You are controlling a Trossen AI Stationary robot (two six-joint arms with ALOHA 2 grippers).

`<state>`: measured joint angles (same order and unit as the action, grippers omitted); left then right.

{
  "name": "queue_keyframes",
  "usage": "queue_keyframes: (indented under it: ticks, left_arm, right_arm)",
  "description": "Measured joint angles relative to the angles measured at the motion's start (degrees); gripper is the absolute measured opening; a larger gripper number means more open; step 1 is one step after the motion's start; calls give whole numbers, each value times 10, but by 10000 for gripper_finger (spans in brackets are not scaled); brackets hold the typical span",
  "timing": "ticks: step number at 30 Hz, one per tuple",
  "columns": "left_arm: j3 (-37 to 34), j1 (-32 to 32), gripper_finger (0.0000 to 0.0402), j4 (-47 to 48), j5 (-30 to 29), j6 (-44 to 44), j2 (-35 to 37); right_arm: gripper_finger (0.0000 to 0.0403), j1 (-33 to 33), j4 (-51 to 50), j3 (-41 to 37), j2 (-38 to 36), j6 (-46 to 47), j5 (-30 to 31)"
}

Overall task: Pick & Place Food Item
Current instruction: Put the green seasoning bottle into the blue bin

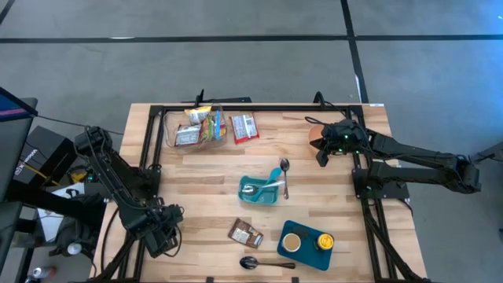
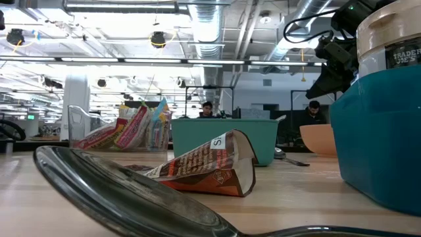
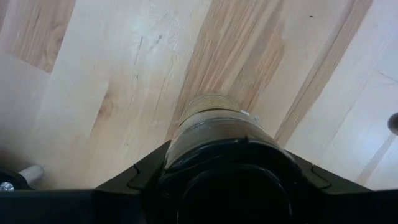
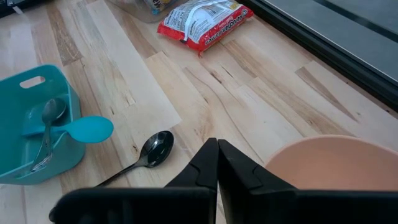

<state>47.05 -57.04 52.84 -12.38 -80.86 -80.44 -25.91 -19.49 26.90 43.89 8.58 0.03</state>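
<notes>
Two arms flank the wooden counter [image 1: 196,196]. Left gripper [image 1: 161,233] sits low at the near left edge, fingers part open. Right gripper [image 4: 217,163], fingers together, hovers beside the peach bowl [image 4: 329,165]. Brown snack packet [image 1: 245,233] lies on open wood near the front edge.

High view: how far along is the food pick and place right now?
Two jars look placed in the blue tray. The brown snack packet lies on the table near the teal tray, the red packet sits beside the clear bin, and the orange bowl looks empty. In hand: a jar in the left end effector; the right end effector is shut beside the bowl, the left end effector at the near left. Placing it remains.
</notes>
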Motion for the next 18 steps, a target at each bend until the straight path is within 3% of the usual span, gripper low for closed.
queue_keyframes:
  ticks: [18]
  left_arm:
    - [0,0,191,0,-1,0,0]
  right_arm:
    - [0,0,0,0,0,0,0]
